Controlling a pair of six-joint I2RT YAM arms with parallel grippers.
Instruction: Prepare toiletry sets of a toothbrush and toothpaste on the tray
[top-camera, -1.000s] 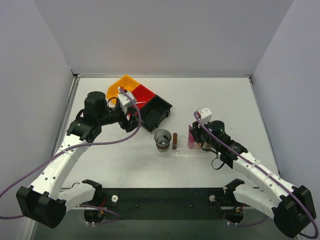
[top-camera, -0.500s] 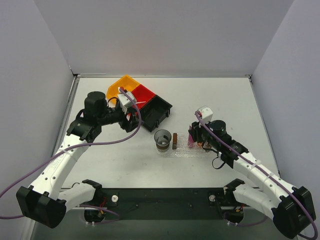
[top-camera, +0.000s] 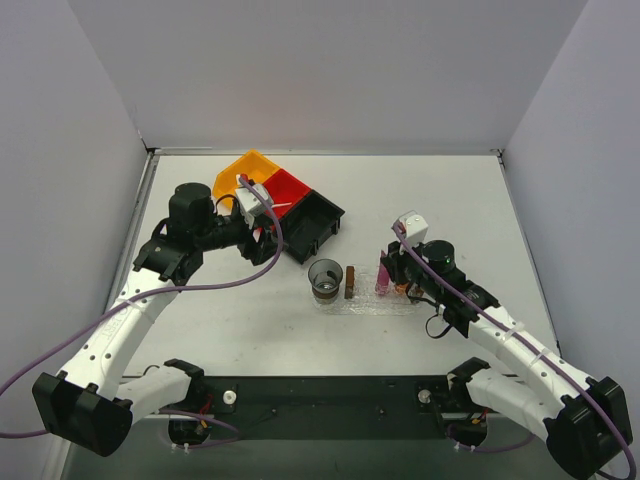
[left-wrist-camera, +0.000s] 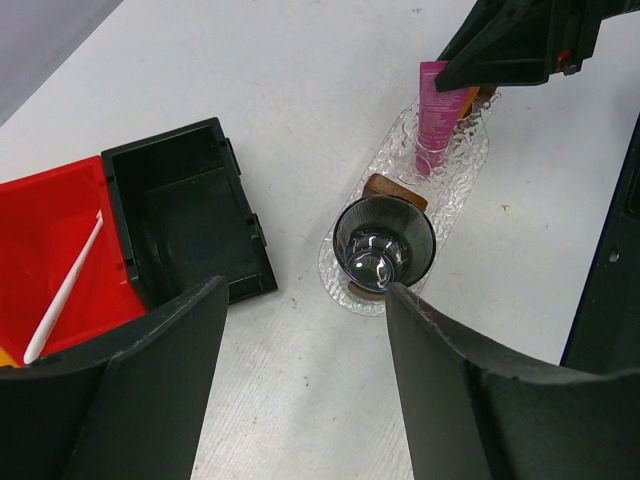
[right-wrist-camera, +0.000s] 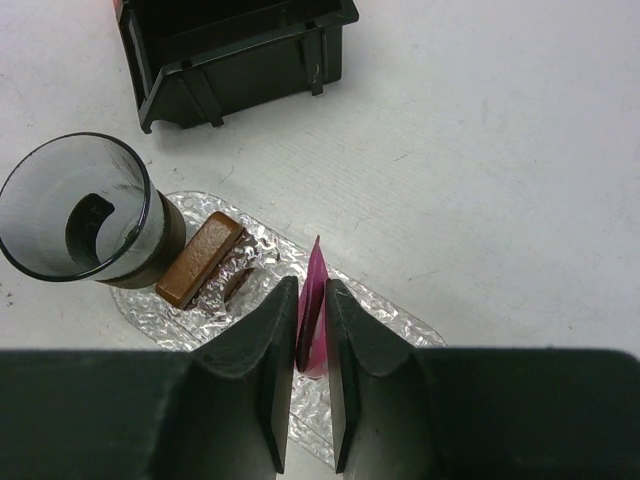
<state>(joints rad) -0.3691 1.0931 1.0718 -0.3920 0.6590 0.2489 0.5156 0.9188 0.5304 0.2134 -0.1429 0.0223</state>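
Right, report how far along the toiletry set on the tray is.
Done: no complete set shows on the clear bumpy plastic tray. In hand: the right gripper is shut on the magenta-pink wedge-shaped toothpaste tube, holding it upright at the tray's end. Left: the thin white toothbrush lies in the red plastic bin; the left gripper hangs open and empty nearby.

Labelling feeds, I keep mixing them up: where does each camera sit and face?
Top external: above and behind the bases, facing down at the table; both arms show.
Left wrist: on that arm, looking past the open left gripper at the toothbrush.
Right wrist: on that arm, looking past the right gripper, shut on the pink toothpaste.
Both wrist views share the tray and cup.
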